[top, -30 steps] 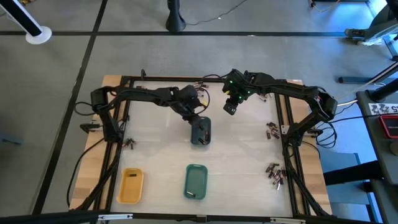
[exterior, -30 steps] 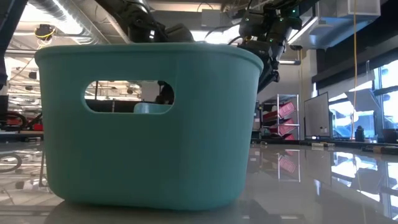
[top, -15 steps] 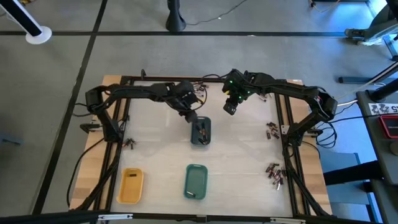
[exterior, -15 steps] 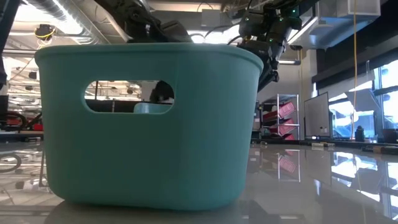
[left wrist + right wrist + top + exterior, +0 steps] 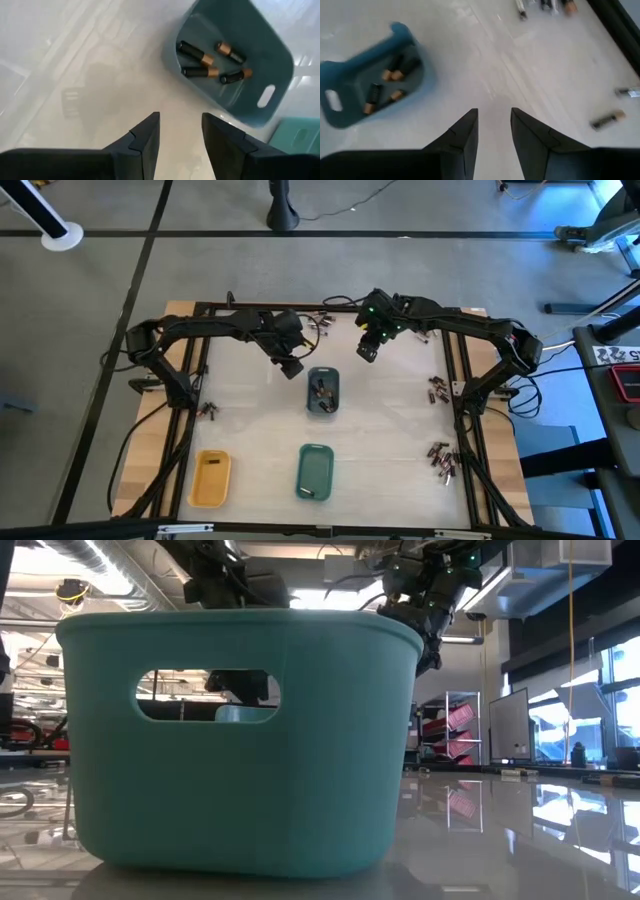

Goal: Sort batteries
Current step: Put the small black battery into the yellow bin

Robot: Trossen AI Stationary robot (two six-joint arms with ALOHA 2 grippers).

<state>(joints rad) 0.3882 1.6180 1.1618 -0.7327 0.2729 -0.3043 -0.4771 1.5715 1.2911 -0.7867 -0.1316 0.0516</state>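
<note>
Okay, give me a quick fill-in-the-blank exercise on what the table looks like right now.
1. The batteries lie in the grey-blue tray; they number ____.
2. The tray nearest the low camera is the ____ one.
3. The left gripper holds ____.
4. The yellow tray sits on the ____ arm's side.

Missing: four; green; nothing; left

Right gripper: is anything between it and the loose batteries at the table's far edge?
Nothing visible. The right gripper hovers empty over bare table; the loose batteries lie beyond it with clear surface between. The grey-blue tray sits off to the side.
</note>
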